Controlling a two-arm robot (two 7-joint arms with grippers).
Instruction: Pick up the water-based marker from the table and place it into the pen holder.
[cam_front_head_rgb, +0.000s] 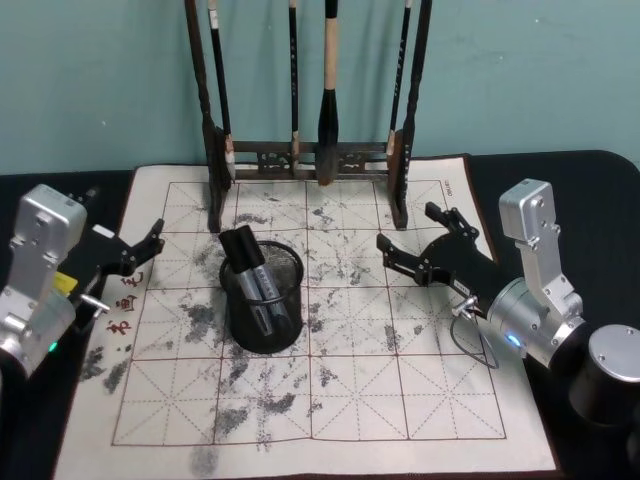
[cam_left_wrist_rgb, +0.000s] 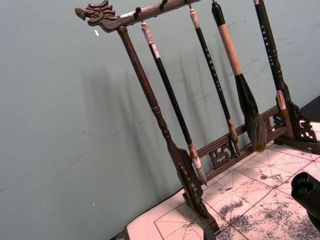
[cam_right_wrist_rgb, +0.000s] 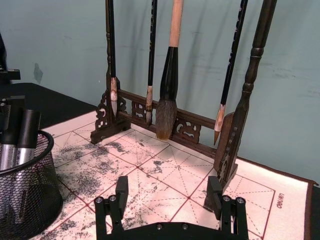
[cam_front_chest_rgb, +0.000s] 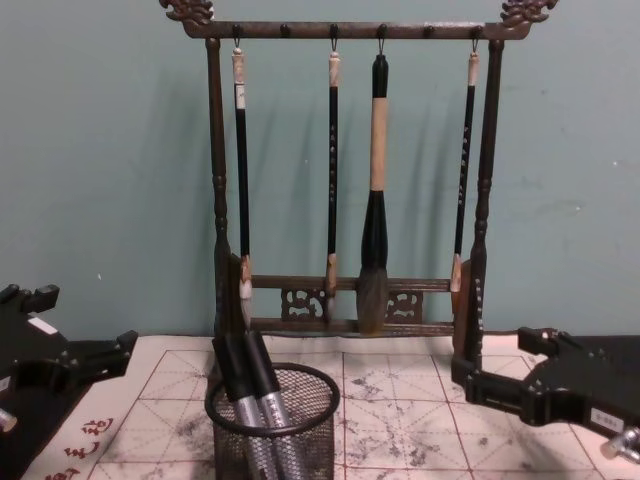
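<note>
Leaning upright in the pen holder (cam_front_head_rgb: 262, 300), two markers (cam_front_head_rgb: 250, 270) stand between both arms; the right gripper (cam_front_head_rgb: 415, 250), fingers spread and empty, hovers just beside, the left gripper (cam_front_head_rgb: 140, 250) likewise open.

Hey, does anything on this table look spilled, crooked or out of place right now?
Nothing looks knocked over. The pen holder stands upright with markers leaning inside. The practice sheet is heavily smudged with dark ink blotches, which looks like ordinary use.
</note>
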